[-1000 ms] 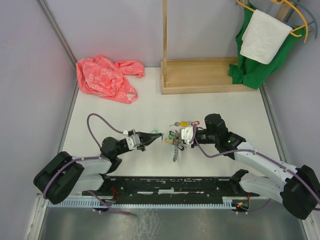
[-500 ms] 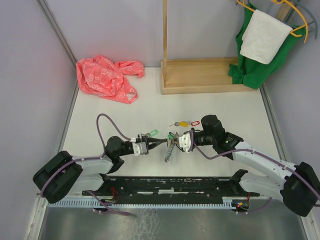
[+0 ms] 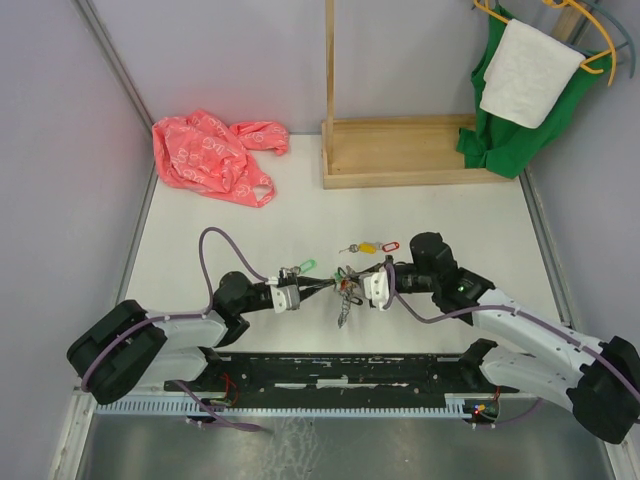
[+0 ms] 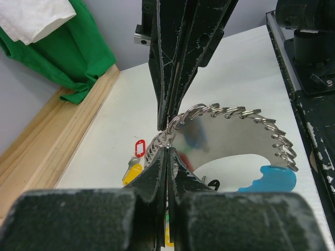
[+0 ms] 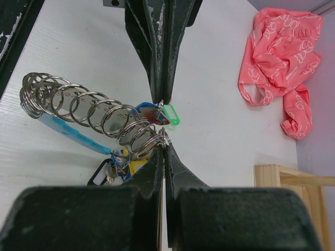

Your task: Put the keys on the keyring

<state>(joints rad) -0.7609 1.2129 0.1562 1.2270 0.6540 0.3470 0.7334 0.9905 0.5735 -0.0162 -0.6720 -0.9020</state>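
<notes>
White table (image 3: 300,215), keyring (image 3: 345,290) near its front, lilac walls (image 3: 220,50), pink bag (image 3: 212,155)

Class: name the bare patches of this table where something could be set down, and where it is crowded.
Free: the strip of table between the pink plastic bag and the left gripper; right of the loose tagged keys, below the wooden stand. Crowded: near centre, where that gripper and the right gripper clamp the keyring.

bright even diffuse light; shadows faint; top view sharp; left tool (image 4: 166,151) blurred near lens
</notes>
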